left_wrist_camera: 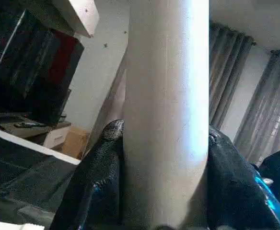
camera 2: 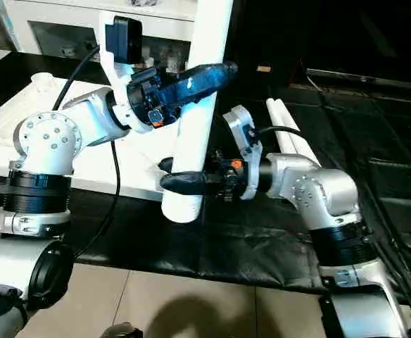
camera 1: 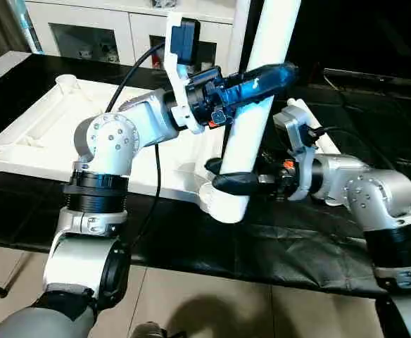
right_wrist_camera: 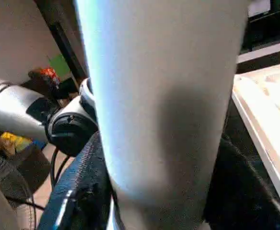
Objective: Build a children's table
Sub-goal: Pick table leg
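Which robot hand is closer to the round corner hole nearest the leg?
Right. The right gripper clamps the leg near its bottom end; the left gripper holds it higher up.

The white table top (camera 1: 43, 134) lies upside down on the black-covered tabletop, with its ribbed side facing up. It has a round socket (camera 1: 65, 82) at its far corner. One long white round leg (camera 1: 251, 134) stands almost straight up at the near corner of the table top, leaning a little, with its wide bottom end held in the air, clear of the corner socket (camera 1: 223, 204) there. This leg is smooth and gets thinner toward the top. Another white leg (camera 2: 288, 130) lies flat on the black cover, just beside the standing leg, on the side away from the table top.
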Robot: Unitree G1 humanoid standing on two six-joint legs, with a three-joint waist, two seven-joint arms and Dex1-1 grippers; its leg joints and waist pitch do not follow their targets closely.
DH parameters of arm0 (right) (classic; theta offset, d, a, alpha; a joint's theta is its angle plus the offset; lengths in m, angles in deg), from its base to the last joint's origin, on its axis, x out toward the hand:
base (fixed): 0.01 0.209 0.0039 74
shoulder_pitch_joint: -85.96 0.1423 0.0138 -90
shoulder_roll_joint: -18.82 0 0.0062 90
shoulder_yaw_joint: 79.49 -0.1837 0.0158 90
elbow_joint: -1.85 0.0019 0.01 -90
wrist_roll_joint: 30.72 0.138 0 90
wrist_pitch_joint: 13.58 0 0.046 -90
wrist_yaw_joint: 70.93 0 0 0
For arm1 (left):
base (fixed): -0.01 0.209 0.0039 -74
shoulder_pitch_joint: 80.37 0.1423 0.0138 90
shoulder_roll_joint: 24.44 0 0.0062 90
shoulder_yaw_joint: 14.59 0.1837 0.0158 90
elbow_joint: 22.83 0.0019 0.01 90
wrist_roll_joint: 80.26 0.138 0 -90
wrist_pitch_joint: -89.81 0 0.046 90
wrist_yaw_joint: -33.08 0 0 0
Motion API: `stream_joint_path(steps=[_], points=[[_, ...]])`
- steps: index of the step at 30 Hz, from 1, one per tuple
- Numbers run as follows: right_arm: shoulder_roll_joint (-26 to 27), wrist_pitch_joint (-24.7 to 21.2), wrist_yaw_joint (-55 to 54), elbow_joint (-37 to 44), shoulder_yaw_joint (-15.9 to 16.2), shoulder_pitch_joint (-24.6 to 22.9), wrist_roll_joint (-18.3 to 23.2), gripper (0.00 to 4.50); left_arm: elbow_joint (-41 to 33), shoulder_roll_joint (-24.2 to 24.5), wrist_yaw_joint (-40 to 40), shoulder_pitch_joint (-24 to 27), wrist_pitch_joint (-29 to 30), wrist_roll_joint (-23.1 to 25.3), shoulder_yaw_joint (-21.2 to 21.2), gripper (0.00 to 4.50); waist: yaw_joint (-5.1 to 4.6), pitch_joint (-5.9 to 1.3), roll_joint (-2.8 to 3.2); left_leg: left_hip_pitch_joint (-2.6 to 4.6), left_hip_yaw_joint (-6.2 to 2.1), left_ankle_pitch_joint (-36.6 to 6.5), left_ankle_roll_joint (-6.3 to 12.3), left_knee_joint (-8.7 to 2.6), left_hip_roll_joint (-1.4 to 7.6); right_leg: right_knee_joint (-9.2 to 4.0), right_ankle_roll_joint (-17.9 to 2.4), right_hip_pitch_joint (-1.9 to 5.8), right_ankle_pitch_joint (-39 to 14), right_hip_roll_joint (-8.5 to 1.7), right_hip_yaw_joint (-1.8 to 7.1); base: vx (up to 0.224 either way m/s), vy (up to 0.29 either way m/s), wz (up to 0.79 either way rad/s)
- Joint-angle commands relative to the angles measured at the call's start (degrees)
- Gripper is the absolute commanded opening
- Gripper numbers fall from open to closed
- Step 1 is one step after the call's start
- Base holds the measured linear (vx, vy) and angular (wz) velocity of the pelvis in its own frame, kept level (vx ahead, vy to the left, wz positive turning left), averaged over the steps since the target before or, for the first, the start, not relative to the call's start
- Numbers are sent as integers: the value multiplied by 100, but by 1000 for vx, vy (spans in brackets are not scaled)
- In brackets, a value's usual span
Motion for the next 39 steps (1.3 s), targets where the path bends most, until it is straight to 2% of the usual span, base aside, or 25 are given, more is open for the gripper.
stream_joint_path(steps=[1,2,5,16,26,33,39], points=[[-46,-67,-217,-228,-121,111,-55,275,-244,-83,-144,-56,59,-85,146,182,-8,-496,-53,88,26,-715,53,-319,63,-398,-1024,355,-1220,-369,196,0,0,0],[-51,-66,-206,-222,-120,109,-51,275,-246,-83,-145,-55,59,-84,148,182,-9,-492,-55,88,27,-720,51,-320,64,-399,-1022,353,-1211,-366,196,0,0,0],[-69,-53,-183,-192,-115,98,-53,315,-252,-79,-147,-54,66,-87,153,182,-7,-494,-59,80,25,-692,47,-322,61,-390,-1013,361,-1172,-366,197,0,0,0],[-68,-143,16,-69,-147,69,143,316,-274,-62,-122,-26,40,-48,203,182,-3,-487,-64,85,27,-733,43,-322,63,-405,-974,354,-1312,-368,197,0,0,0],[-64,-220,80,-14,-158,62,242,316,-209,-64,-89,-61,-23,21,193,182,-2,-491,-57,80,24,-716,45,-322,62,-398,-994,357,-1232,-366,194,0,0,0],[-115,-225,107,-2,-104,32,204,245,-189,-78,-84,-88,-48,36,195,182,-1,-491,-48,85,24,-736,36,-321,62,-405,-996,357,-1240,-364,194,0,0,0],[-91,-193,40,-32,-87,16,155,212,-181,-63,-83,-112,-40,23,185,182,0,-496,-37,84,21,-737,27,-319,62,-397,-1013,360,-1203,-365,193,0,0,0]])
